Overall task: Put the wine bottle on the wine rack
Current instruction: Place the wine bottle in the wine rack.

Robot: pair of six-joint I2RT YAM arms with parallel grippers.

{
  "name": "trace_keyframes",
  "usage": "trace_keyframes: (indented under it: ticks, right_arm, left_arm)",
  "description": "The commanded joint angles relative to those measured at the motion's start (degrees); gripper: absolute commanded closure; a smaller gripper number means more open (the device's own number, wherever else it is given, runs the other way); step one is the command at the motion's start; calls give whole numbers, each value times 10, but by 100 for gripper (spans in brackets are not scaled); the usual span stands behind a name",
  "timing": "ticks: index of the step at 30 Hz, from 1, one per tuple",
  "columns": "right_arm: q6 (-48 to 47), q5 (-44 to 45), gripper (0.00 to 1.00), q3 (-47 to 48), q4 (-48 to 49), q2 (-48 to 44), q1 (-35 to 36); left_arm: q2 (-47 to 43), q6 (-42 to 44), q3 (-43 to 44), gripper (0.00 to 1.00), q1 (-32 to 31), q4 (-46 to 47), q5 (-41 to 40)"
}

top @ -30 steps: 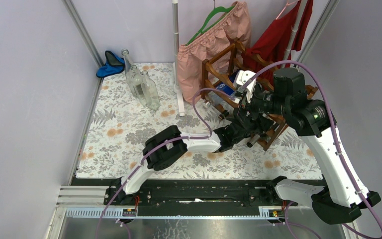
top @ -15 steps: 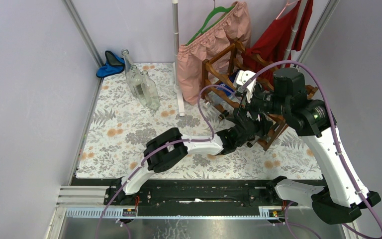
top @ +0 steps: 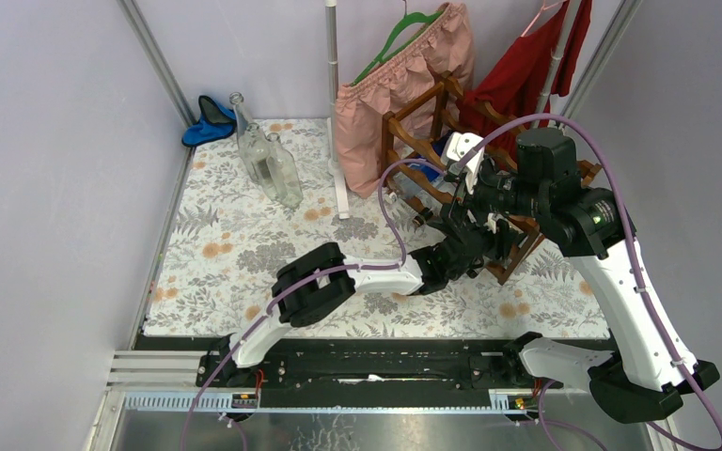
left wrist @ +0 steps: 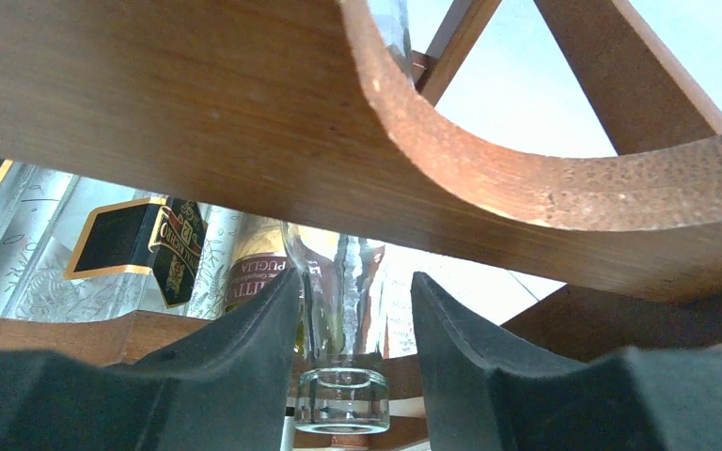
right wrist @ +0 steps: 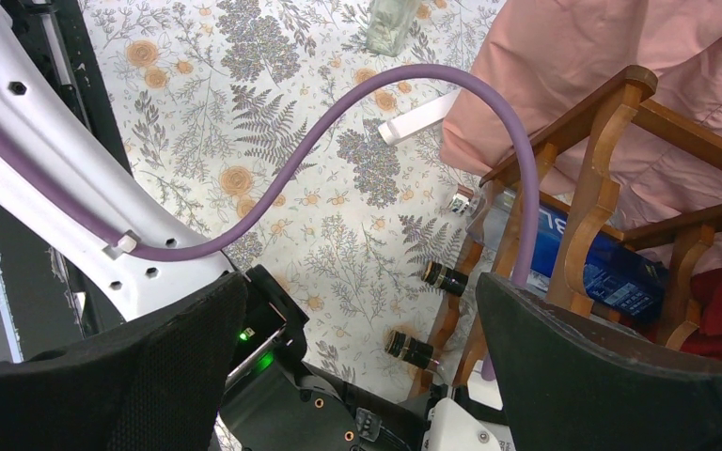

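Floral mat [top: 226,244], wine bottle [left wrist: 341,315] neck w/in parted left hand [left wrist: 355,287], under wine rack [left wrist: 244,122]

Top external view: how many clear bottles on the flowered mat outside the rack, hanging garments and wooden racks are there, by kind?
Clear bottles: 3
Hanging garments, pink and red: 2
Wine rack: 1
Total: 6

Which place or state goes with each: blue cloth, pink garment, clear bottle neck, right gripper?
Things:
1 blue cloth
2 pink garment
3 clear bottle neck
4 right gripper

Places or states:
A between the sides of the left gripper
B far left corner
C open, over the wine rack
D on a green hanger

Pairs: 1-B, 2-D, 3-A, 4-C.
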Motion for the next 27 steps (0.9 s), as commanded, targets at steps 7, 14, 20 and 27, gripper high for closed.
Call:
trace_keyframes:
  ticks: [7,14,20,27]
  right_arm:
    - [7,-6,0,0,18,-7,-7]
    - [7,-6,0,-3,16,-9,-6]
    - [6,-9,0,-2,16,-9,-7]
    - [6,-8,0,0,13,-10,-8]
  left_arm:
    - [13,20,0,41,12,-15,-60]
    - [-33,4,-49,36,12,9,-74]
    - [-80,-7,-84,27,12,25,-67]
    - [-100,-12,-104,26,12,20,-42]
